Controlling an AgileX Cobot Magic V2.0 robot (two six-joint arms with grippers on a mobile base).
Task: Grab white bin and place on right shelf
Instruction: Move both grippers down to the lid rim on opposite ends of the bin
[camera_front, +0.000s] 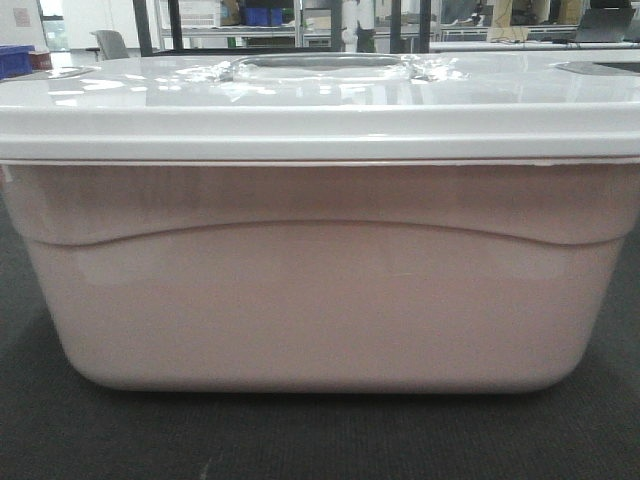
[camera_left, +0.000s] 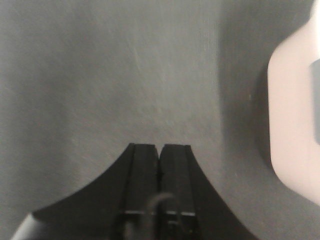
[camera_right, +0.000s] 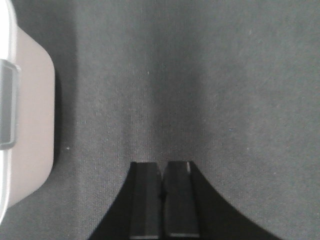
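The white bin (camera_front: 320, 290) fills the front view: a pale pinkish tub with a curved moulded line and a glossy white lid with a recessed handle (camera_front: 318, 66), standing on dark grey carpet. My left gripper (camera_left: 160, 146) is shut with nothing in it, hovering over carpet, with the bin's end (camera_left: 295, 115) off to its right. My right gripper (camera_right: 162, 164) is also shut and empty, with the bin's other end (camera_right: 30, 120) to its left. Neither gripper touches the bin. The right shelf is out of view.
Behind the bin are a blue bin (camera_front: 14, 60) at far left, metal racks with another blue bin (camera_front: 262, 16), dark posts and desks. Dark carpet (camera_front: 320, 440) lies in front of and around the tub.
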